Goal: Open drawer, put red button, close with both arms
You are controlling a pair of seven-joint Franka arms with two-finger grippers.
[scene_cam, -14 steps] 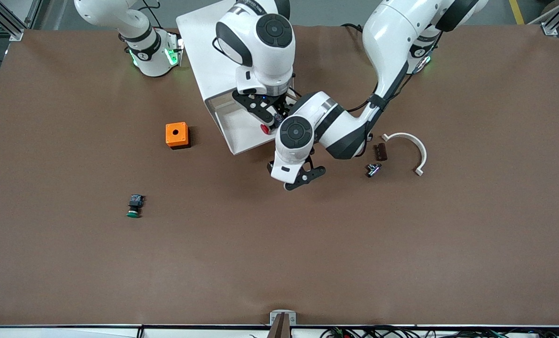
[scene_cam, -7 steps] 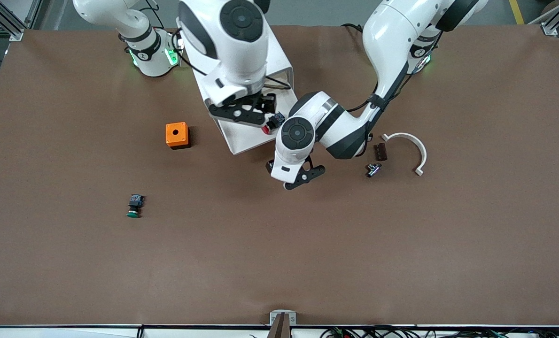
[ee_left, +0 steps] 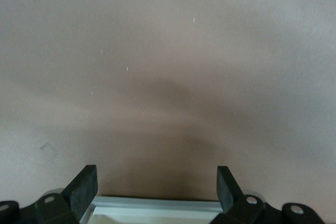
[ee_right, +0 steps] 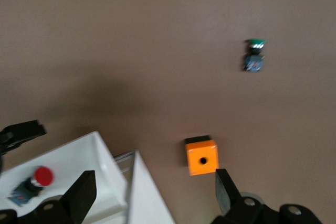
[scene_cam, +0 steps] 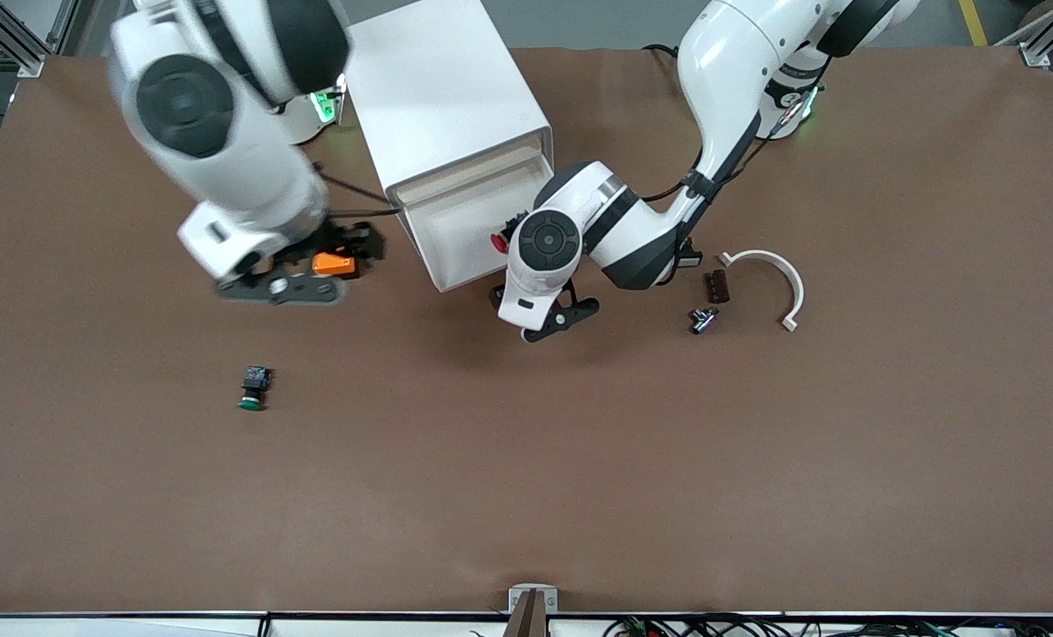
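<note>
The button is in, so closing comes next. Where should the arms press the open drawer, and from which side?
Press the drawer on its flat front panel, the edge nearest the front camera, pushing toward the cabinet. The left gripper hovers just in front of that edge, fingers open; the red button lies inside.

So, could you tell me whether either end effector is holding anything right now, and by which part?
Nothing is held. The right end effector is open over the orange box; the left end effector is open by the drawer, where the red button lies.
</note>
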